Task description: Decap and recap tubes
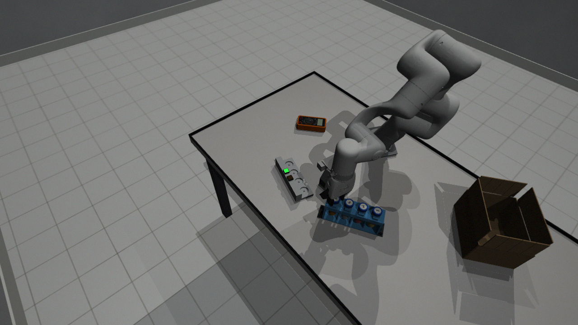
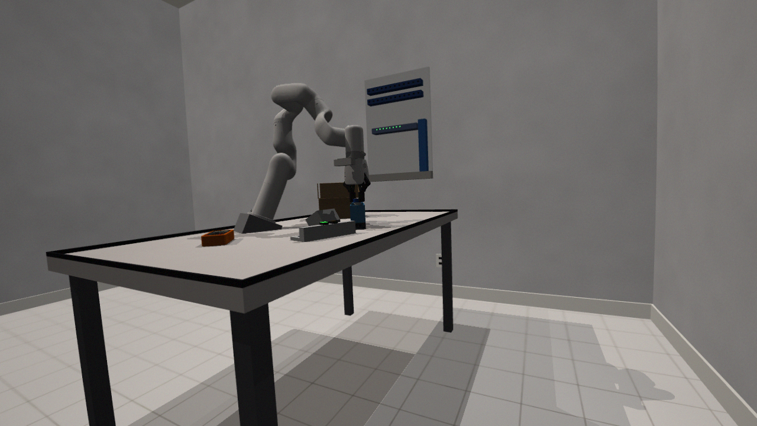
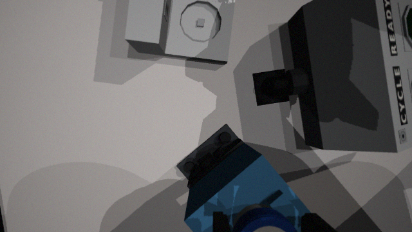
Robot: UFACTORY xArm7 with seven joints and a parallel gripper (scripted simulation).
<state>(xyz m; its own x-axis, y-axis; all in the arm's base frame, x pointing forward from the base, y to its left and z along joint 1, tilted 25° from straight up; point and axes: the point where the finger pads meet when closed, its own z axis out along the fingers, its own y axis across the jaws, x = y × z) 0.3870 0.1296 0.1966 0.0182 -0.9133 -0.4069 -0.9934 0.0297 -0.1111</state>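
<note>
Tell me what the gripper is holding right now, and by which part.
Nothing. The gripper straddles the blue cap on the rack's end tube, open, without clamping it.

Smooth grey arm (image 1: 408,100), black-fingered hand (image 1: 332,199)

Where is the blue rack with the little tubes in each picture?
Top view: the blue rack sits near the table's front edge, lower middle, right under the claw.
Exterior view: only its narrow end shows, mid-picture, below the claw, at the far end of the grey cap tray.
Wrist view: its end fills the bottom middle.
Shared landmark: the cap tray, whose end nest appears top middle in the wrist view.
</note>
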